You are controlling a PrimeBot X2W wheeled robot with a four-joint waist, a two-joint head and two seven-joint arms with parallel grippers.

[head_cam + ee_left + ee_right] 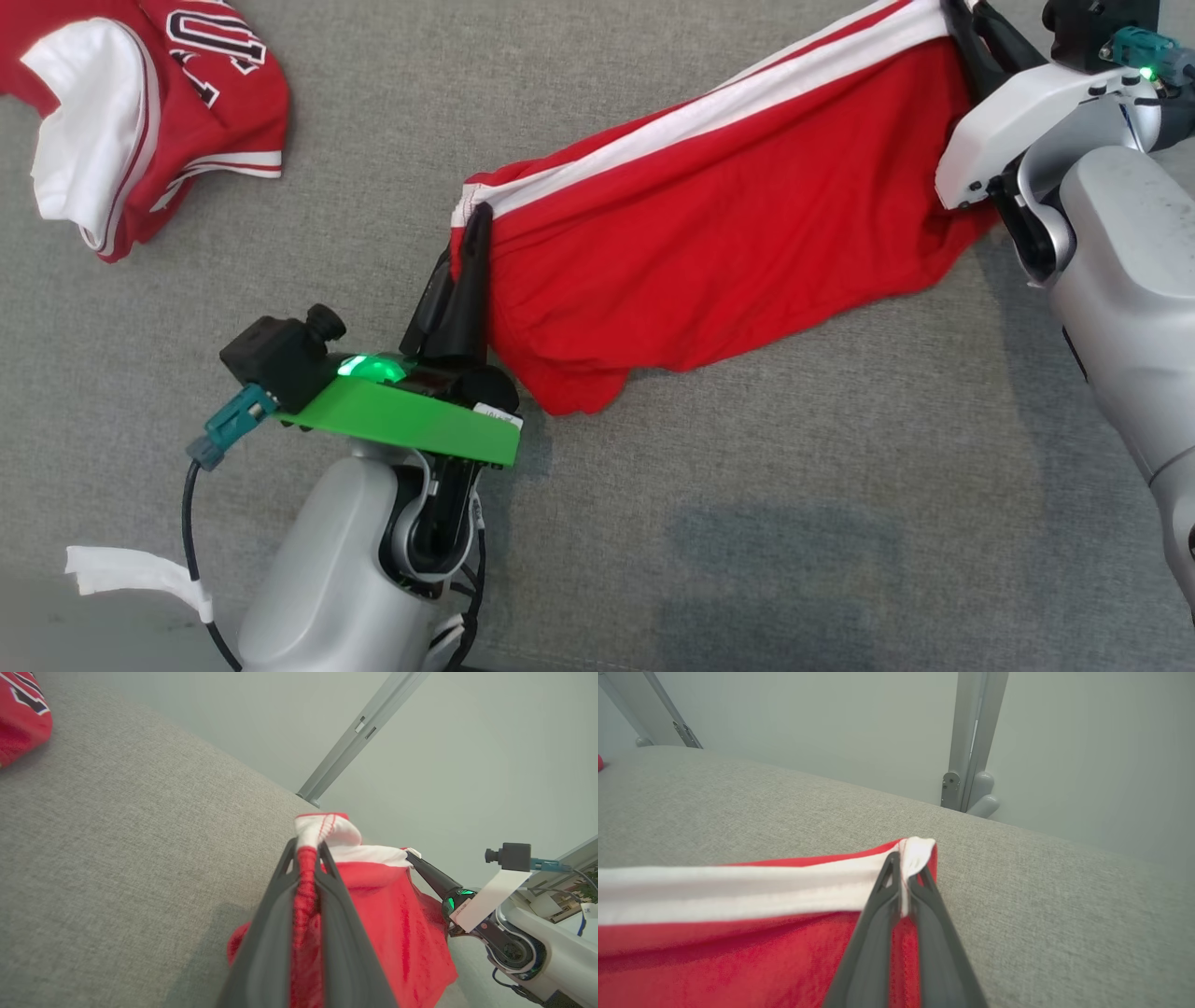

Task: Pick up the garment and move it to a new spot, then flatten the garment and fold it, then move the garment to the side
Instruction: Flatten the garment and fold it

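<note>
The garment [709, 243] is a pair of red shorts with white side stripes, stretched between my two grippers above the grey padded surface [373, 187]. My left gripper [478, 219] is shut on its gathered waistband corner at the left end. In the left wrist view the left gripper [307, 847] pinches red and white fabric [373, 891]. My right gripper [957, 14] is shut on the striped corner at the top right. The right wrist view shows that gripper [903, 861] clamped on the white stripe [738, 891]. The lower part of the garment sags onto the surface.
A second red and white jersey [140, 103] with a number lies crumpled at the far left corner. A white strip of tape [131, 569] hangs by my left forearm. Grey metal posts [971, 742] stand beyond the surface's far edge.
</note>
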